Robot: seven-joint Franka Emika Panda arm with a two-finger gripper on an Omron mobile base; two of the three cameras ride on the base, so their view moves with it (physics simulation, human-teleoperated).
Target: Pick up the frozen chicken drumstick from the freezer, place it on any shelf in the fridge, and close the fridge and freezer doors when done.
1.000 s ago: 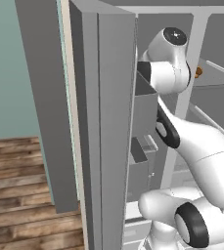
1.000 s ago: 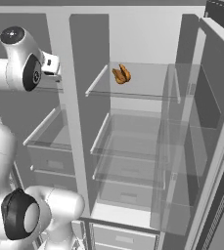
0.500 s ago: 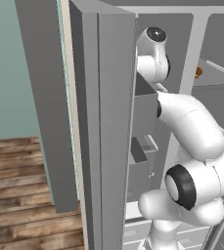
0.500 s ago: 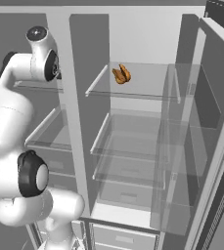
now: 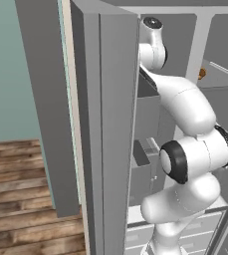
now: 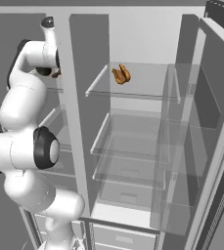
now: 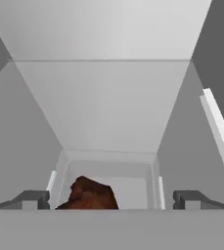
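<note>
Right base view takes in both compartments standing open. The freezer (image 6: 1, 29) fills the left side and the fridge (image 6: 143, 39) the right, split by a grey upright. The fridge door (image 6: 209, 97), with its black panel at the top corner, is swung wide at the right edge. In the left base view the plain freezer door (image 5: 118, 124) stands out edge-on towards the camera. The white arm (image 6: 25, 146) rises at the left and bends into the upper part of the freezer.

On the fridge's top glass shelf (image 6: 147, 85), left of its centre, lies a golden-brown piece of food (image 6: 121, 74). I cannot tell what it is.

Hand view looks down the freezer's grey walls to a pale boxy bin. A dark brown lump, which I take for the chicken drumstick (image 7: 90, 195), sits on the freezer's top shelf, left of centre. The gripper (image 7: 111, 200) is spread wide and holds nothing, with the lump between its tips, nearer the left one.

Judging by this, the pick is the step in hand. Next the hand should push further in, centre on the drumstick, and close on it before drawing it out towards the fridge.
</note>
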